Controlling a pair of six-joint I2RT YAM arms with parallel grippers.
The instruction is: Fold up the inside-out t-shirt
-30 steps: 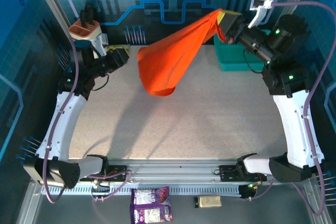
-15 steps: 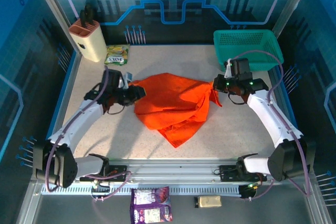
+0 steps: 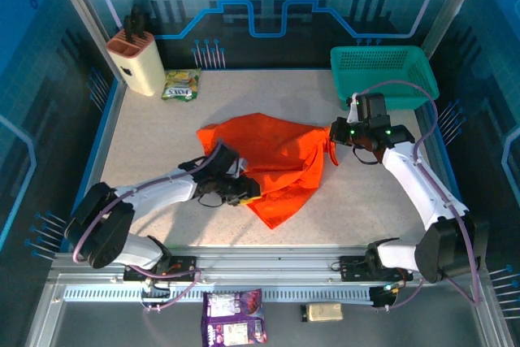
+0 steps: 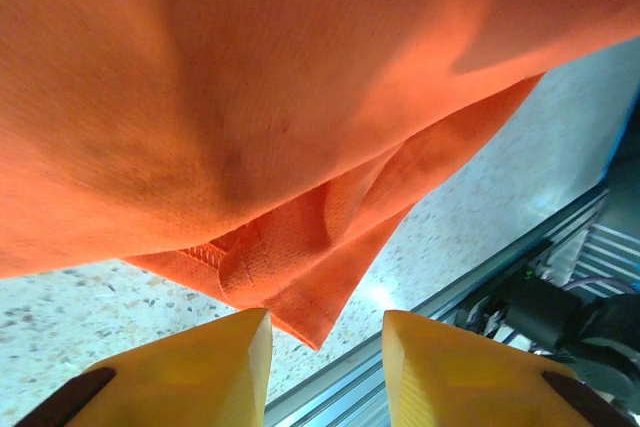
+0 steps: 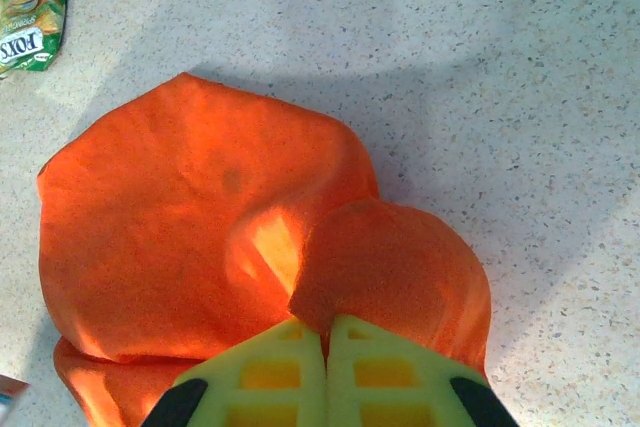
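The inside-out t-shirt [image 3: 276, 156] lies crumpled in the middle of the table, bright orange and wrinkly. My right gripper [image 3: 331, 136] is at its right edge, shut on a raised fold of the cloth [image 5: 395, 267]; in the right wrist view the gripper [image 5: 326, 325] has its green fingers pressed together on that fold. My left gripper [image 3: 244, 191] is low at the shirt's near-left edge. In the left wrist view the gripper [image 4: 326, 332] has its yellow fingers apart. A hemmed corner of the shirt [image 4: 300, 287] hangs just ahead of the gap, ungripped.
A teal mesh basket [image 3: 383, 71] stands at the back right. A knife block [image 3: 136, 61] and a green snack packet [image 3: 180, 85] sit at the back left. The metal front rail [image 3: 268, 262] runs close in front of the left gripper.
The right arm has brought the shirt down from high at the back onto the table. The left gripper has moved from the shirt's left edge to its near-left edge, and its jaws have widened.
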